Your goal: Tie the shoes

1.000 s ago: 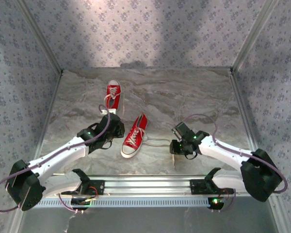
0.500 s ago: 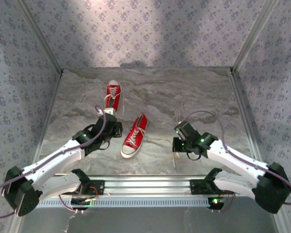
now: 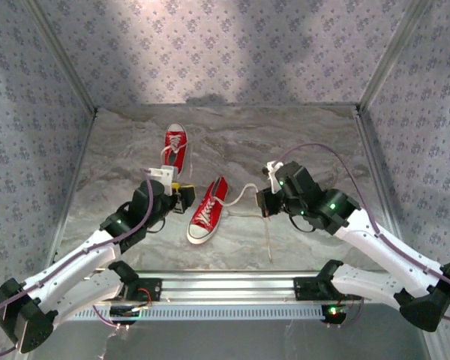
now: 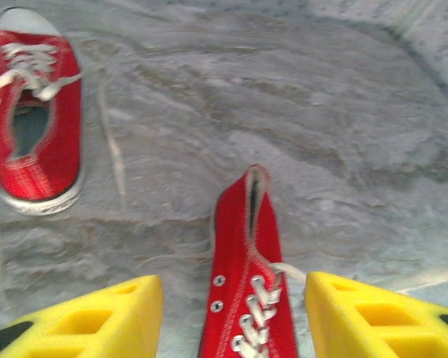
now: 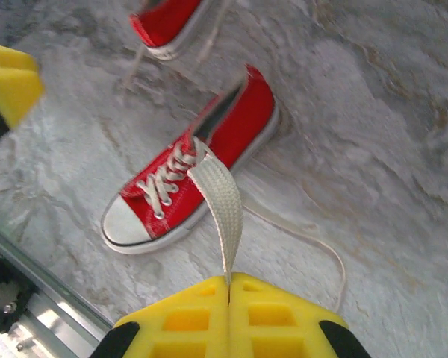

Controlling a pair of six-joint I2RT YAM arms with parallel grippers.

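Pinching lace point(image 5: 218, 201): right gripper point(image 5: 229, 287) | far shoe point(image 3: 176, 146) beyond left gripper point(image 3: 181, 196)

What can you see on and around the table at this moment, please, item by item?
near sneaker: one, red with white sole and toe cap, mid-table, toe toward the arms.
far sneaker: one, same colours, farther back and left, toe toward the back wall.
white lace: one, running from the near sneaker up into the right gripper.
loose lace: one, white, lying on the table right of the near sneaker.
table: one, grey marbled.
walls: grey-blue patterned, on three sides.
rail: one, metal, near edge.
left gripper: one, yellow pads, open, left of the near sneaker.
right gripper: one, yellow pads, shut on the white lace.
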